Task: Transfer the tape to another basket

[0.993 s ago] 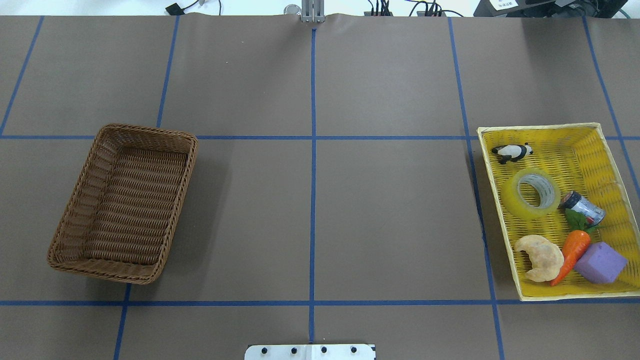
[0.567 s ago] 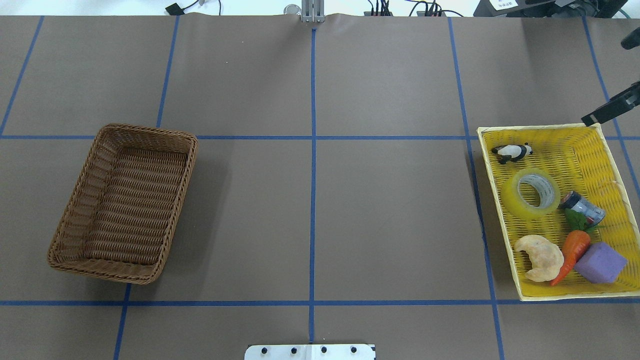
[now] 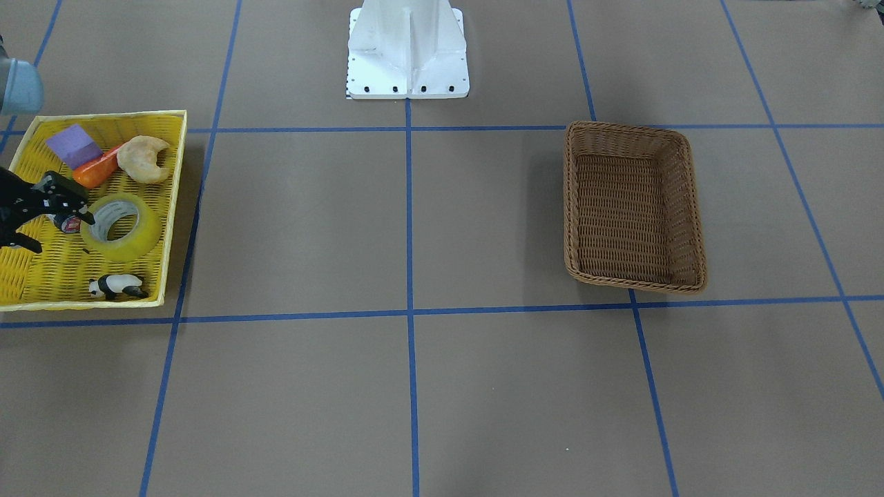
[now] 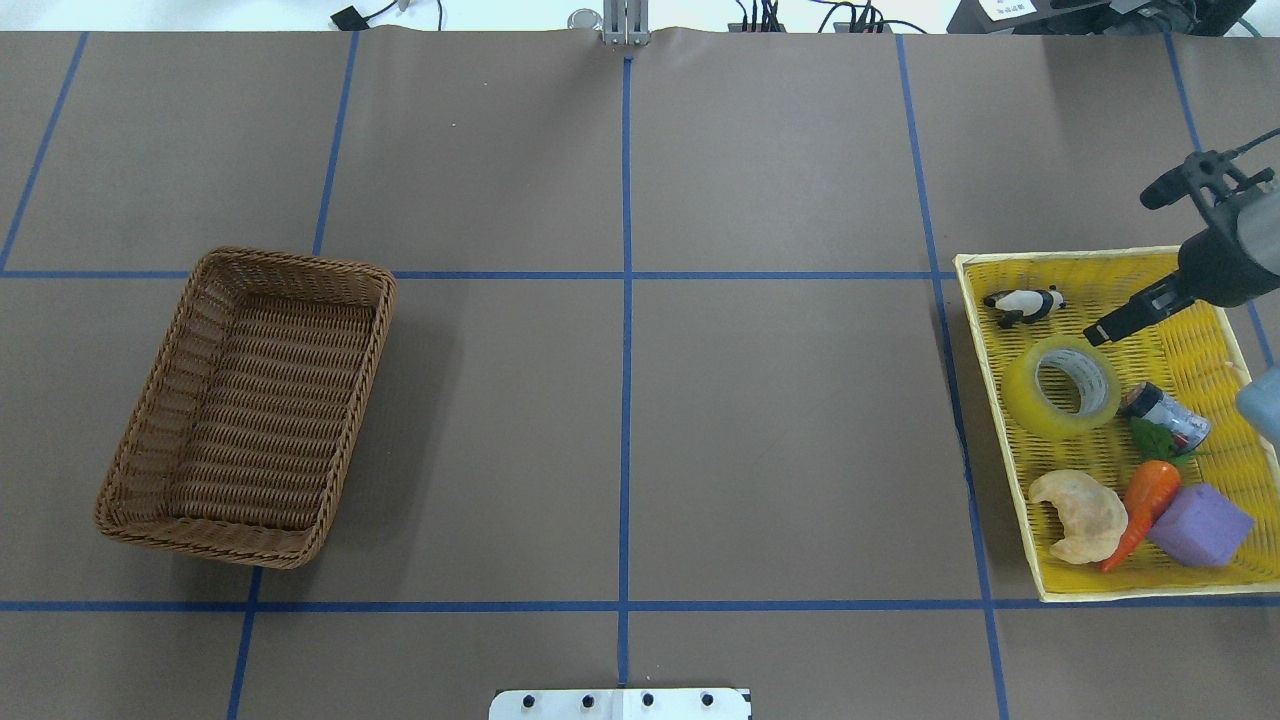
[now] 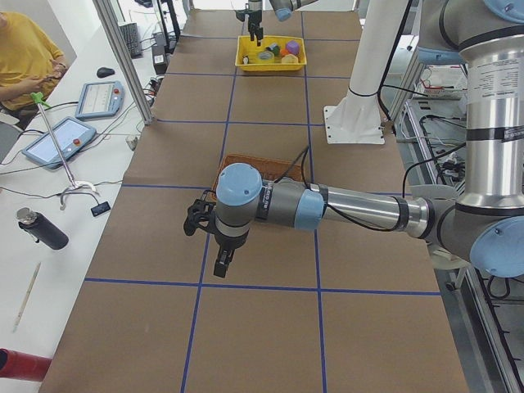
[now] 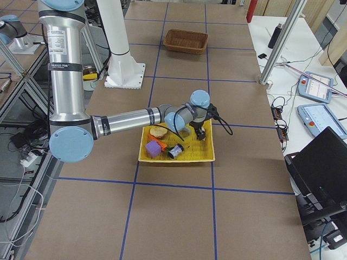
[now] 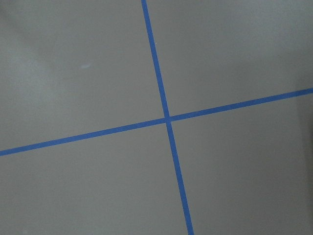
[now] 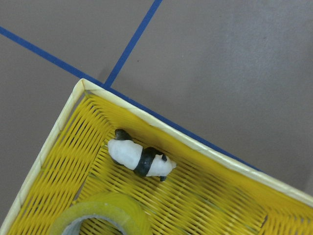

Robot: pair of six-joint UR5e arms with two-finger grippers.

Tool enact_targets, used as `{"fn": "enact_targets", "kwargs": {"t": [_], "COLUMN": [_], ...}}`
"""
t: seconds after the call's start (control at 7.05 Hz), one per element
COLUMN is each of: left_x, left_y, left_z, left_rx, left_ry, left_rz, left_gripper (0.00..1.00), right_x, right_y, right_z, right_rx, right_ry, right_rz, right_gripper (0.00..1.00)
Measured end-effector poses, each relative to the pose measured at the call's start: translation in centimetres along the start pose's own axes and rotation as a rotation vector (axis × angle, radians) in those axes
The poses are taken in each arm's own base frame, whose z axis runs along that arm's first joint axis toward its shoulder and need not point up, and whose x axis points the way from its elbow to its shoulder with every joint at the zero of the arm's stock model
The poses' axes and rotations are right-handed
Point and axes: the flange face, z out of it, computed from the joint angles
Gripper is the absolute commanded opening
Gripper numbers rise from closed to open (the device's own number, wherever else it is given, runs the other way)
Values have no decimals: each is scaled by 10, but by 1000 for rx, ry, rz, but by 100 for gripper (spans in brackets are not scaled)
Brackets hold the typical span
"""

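Observation:
The tape (image 4: 1025, 402), a yellow-green roll with a white core, lies flat in the yellow tray (image 4: 1075, 255). It also shows in the front view (image 3: 140, 241) and at the bottom of the right wrist view (image 8: 105, 215). My right gripper (image 4: 1122, 267) is open and empty above the tray's far part. One of its fingertips (image 4: 1097, 336) is just beyond the tape's far edge. The brown wicker basket (image 4: 290, 262) stands empty at the left. My left gripper (image 5: 214, 246) shows only in the exterior left view, hovering near the brown basket; it is empty, but I cannot tell whether it is open.
The yellow tray also holds a toy panda (image 4: 1022, 303), a small silver-and-black can (image 4: 1165, 415) beside the tape, a croissant (image 4: 1080, 515), a carrot (image 4: 1145, 505) and a purple block (image 4: 1200, 525). The robot's white base (image 3: 407, 48) stands at the table's near edge.
My right arm has come in from the right edge and moved over the yellow tray towards the tape. The objects have not moved.

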Motion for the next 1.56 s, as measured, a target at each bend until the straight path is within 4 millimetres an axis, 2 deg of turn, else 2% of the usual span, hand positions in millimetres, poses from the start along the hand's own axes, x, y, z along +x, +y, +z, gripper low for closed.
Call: {"fn": "enact_targets", "kwargs": {"t": [0.14, 0.28, 0.43, 0.57, 0.85, 1.13, 1.28, 1.56], "left_x": [0, 0, 0, -1, -1, -1, 0, 0], "left_y": [0, 1, 1, 2, 2, 2, 2, 1], "left_z": [0, 0, 1, 1, 1, 1, 0, 0], "left_rx": [0, -1, -2, -2, -3, -2, -1, 0], "left_ry": [0, 1, 1, 1, 1, 2, 2, 2], "left_rz": [0, -1, -2, -2, -3, -2, -2, -2], "left_gripper": [100, 99, 100, 100, 100, 100, 100, 100], "right_x": [-4, -5, -6, -7, -12, -16, -14, -8], "right_y": [7, 12, 16, 19, 16, 10, 6, -6], "right_z": [17, 31, 43, 51, 54, 44, 29, -16], "right_rx": [-26, -51, -71, -86, -89, -63, -34, 51], "right_ry": [18, 31, 37, 40, 40, 45, 50, 60], "right_rz": [3, 2, -1, -7, -24, -39, -39, -30], "right_gripper": [83, 69, 41, 3, 0, 0, 0, 0]}}
